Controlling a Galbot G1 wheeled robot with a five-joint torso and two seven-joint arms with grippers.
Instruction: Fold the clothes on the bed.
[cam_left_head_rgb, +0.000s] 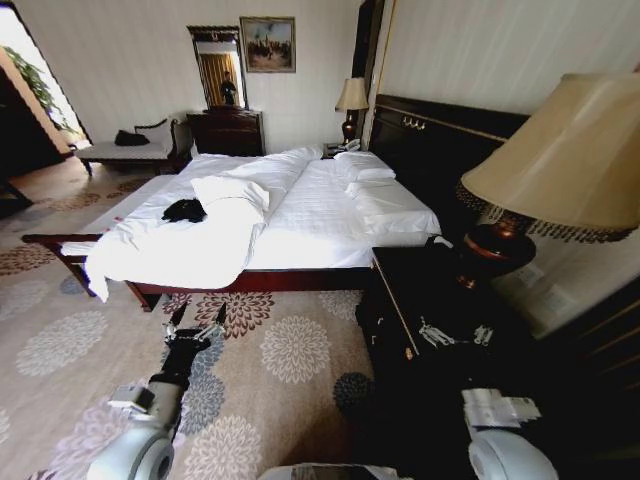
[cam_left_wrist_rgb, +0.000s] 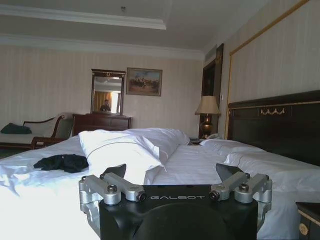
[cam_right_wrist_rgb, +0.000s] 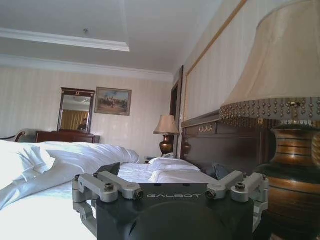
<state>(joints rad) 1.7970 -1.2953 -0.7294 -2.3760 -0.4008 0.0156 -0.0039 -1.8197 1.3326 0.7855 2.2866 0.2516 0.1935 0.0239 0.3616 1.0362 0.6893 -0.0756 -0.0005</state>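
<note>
Bedroom, head view: patterned floral carpet (cam_left_head_rgb: 290, 350); large bed (cam_left_head_rgb: 300, 215) with dark wooden frame, white rumpled duvet (cam_left_head_rgb: 170, 250) and pillows, tall dark headboard (cam_left_head_rgb: 440, 135). Black T-shirt (cam_left_head_rgb: 184, 210), crumpled, lying on the duvet toward the foot half of the bed, on the side away from the headboard, just beside a folded-back ridge of bedding. Left gripper (cam_left_head_rgb: 196, 317) held over the carpet short of the bed frame, fingers spread apart, holding nothing. Right gripper (cam_left_head_rgb: 456, 334) over a dark nightstand (cam_left_head_rgb: 420, 290), fingers hard to make out against the dark top. Table lamp (cam_left_head_rgb: 560, 165) with a fringed shade stands on the nightstand. Chaise (cam_left_head_rgb: 130, 150), dresser (cam_left_head_rgb: 228, 130) and mirror at the far wall.

Left wrist view: left gripper (cam_left_wrist_rgb: 172, 172) wide open and empty, facing the bed (cam_left_wrist_rgb: 190, 160); T-shirt (cam_left_wrist_rgb: 62, 162) bunched on the white duvet, well apart from the fingers.

Right wrist view: right gripper (cam_right_wrist_rgb: 167, 172) open wide, nothing between the fingers; lamp base (cam_right_wrist_rgb: 295, 175) close beside it; bed (cam_right_wrist_rgb: 75, 160) and headboard (cam_right_wrist_rgb: 220, 140) beyond.
</note>
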